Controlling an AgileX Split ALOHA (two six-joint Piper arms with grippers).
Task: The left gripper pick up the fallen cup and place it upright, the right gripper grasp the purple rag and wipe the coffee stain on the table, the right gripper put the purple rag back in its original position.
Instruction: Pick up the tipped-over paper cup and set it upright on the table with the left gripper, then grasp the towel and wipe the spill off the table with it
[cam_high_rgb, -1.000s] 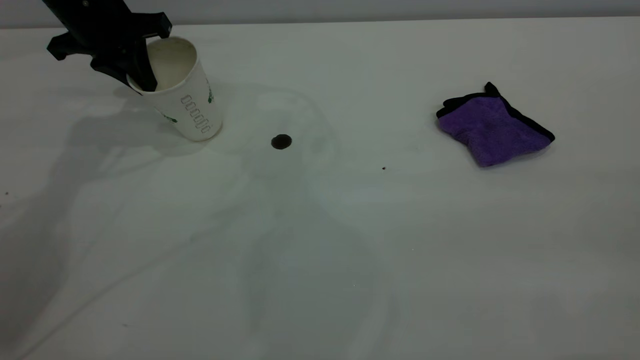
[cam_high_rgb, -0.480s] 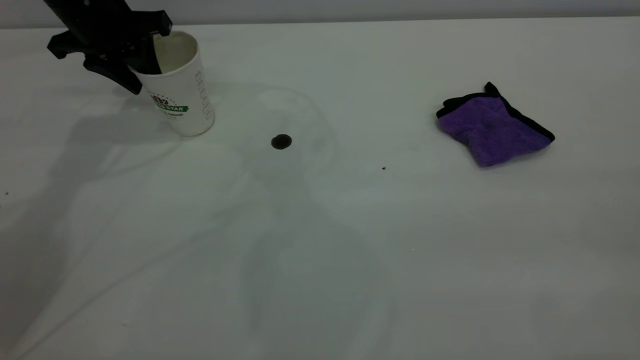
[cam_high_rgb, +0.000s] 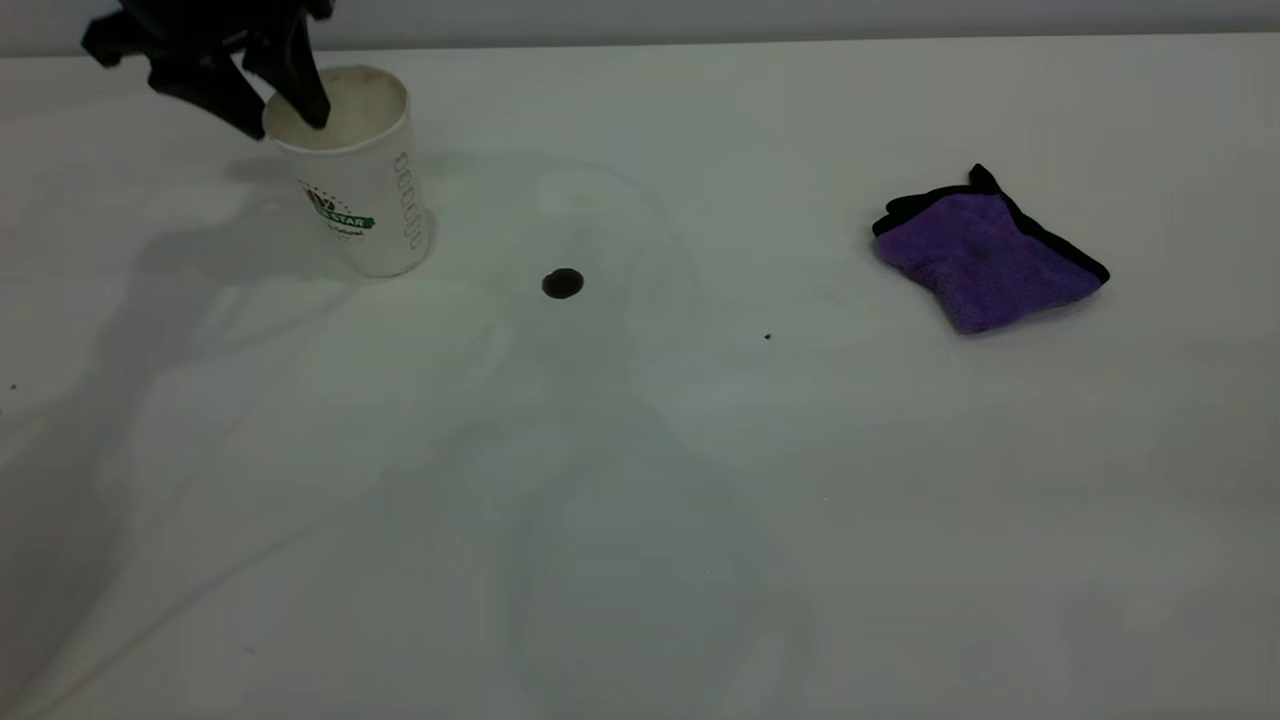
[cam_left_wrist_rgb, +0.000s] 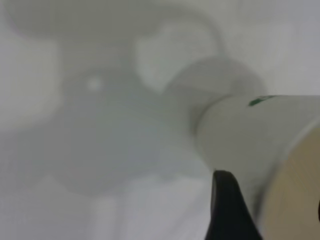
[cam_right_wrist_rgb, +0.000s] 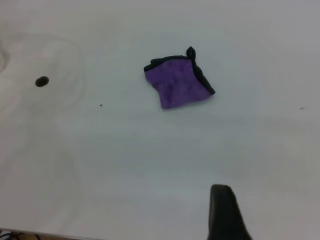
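Exterior view: left gripper (cam_high_rgb: 285, 100) is hanging over the cup (cam_high_rgb: 360, 180) w/ jaws spread, one finger dipping inside the rim, the other outside it. Cup's standing upright at the table's (cam_high_rgb: 640, 500) far left. Coffee stain (cam_high_rgb: 563, 284) is sitting just right of it, tiny speck (cam_high_rgb: 767, 337) further along, purple rag (cam_high_rgb: 985, 255) lying well apart, nothing btwn. Right gripper (cam_right_wrist_rgb: 226, 212): can't tell on jaws.

A plain white worktop (cam_high_rgb: 640, 520) fills nearly the whole exterior view, smooth and flat. Soft grey shadows and faint curved smears lie across it. Along the far edge runs a narrow strip of pale grey wall (cam_high_rgb: 760, 18). The light is dim and even.
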